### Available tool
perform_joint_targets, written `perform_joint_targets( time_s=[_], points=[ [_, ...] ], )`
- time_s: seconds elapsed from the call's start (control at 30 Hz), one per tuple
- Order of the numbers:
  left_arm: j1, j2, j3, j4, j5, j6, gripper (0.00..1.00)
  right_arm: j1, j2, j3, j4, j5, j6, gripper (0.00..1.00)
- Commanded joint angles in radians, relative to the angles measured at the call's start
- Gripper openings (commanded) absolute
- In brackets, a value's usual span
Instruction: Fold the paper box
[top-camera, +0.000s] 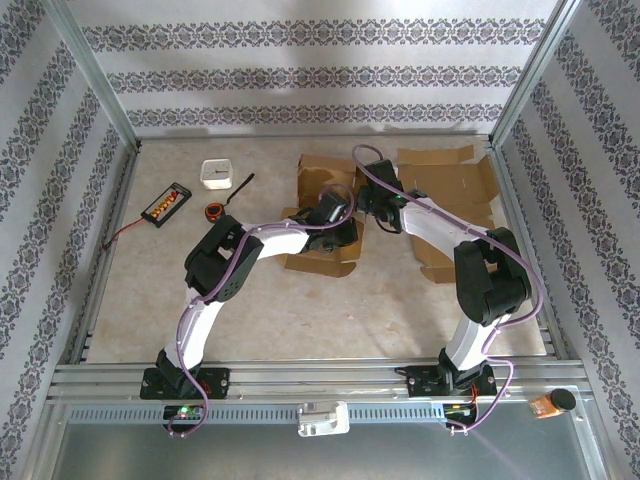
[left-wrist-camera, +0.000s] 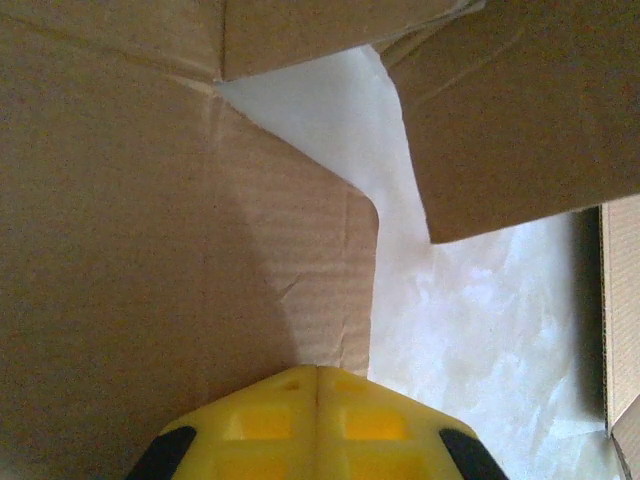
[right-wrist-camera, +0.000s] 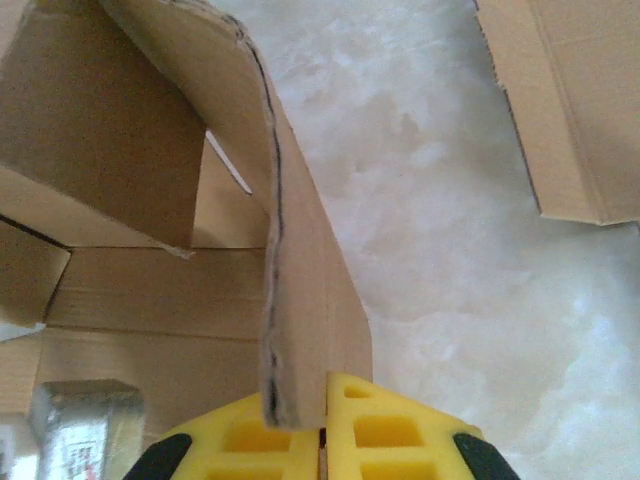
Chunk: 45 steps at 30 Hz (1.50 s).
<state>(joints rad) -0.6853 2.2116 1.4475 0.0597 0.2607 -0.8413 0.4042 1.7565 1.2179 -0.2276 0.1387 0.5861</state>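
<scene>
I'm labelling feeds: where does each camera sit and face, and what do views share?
Top external: overhead from behind, facing down at the table; left arm and right arm at the box.
Left wrist: on the wrist, facing past the shut left hand at the box.
Right wrist: on the wrist, facing past the right hand, shut on a flap.
Shared by all: box, table.

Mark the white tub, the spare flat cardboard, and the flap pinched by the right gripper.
white tub (top-camera: 217, 173), top view, its top.
flat cardboard (top-camera: 455, 182), top view, middle panel.
flap (right-wrist-camera: 310, 300), right wrist view, face above the pinch.
</scene>
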Motion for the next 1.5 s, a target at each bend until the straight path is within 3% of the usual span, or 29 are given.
perform_joint_targets(
  time_s=[0.0, 0.27, 0.63, 0.83, 0.97, 1.2, 1.37, 1.47],
  points=[
    [-0.002, 0.050, -0.001, -0.055, -0.019, 0.011, 0.00, 0.010, -0.002, 0.034, -0.040, -0.039, 0.067, 0.08],
    [0.000, 0.040, -0.001, -0.042, -0.012, 0.013, 0.00, 0.031, 0.024, 0.021, -0.041, -0.062, 0.139, 0.08],
    [0.020, -0.063, -0.098, 0.114, 0.024, -0.055, 0.00, 0.056, 0.044, -0.107, 0.045, -0.020, 0.161, 0.08],
    [0.032, -0.154, -0.178, 0.200, 0.018, -0.112, 0.08, 0.064, 0.037, -0.145, 0.072, 0.001, 0.160, 0.08],
    [0.033, -0.231, -0.226, 0.201, -0.021, -0.112, 0.12, 0.064, 0.026, -0.141, 0.073, 0.016, 0.146, 0.08],
    [0.035, -0.427, -0.316, 0.166, -0.143, -0.058, 0.30, 0.065, 0.021, -0.132, 0.071, 0.020, 0.129, 0.08],
    [0.042, -0.605, -0.345, 0.020, -0.316, -0.015, 0.33, 0.074, 0.023, -0.127, 0.077, 0.029, 0.114, 0.08],
    [0.073, -0.679, -0.349, -0.039, -0.355, -0.027, 0.39, 0.077, 0.023, -0.124, 0.077, 0.033, 0.106, 0.08]
  ],
)
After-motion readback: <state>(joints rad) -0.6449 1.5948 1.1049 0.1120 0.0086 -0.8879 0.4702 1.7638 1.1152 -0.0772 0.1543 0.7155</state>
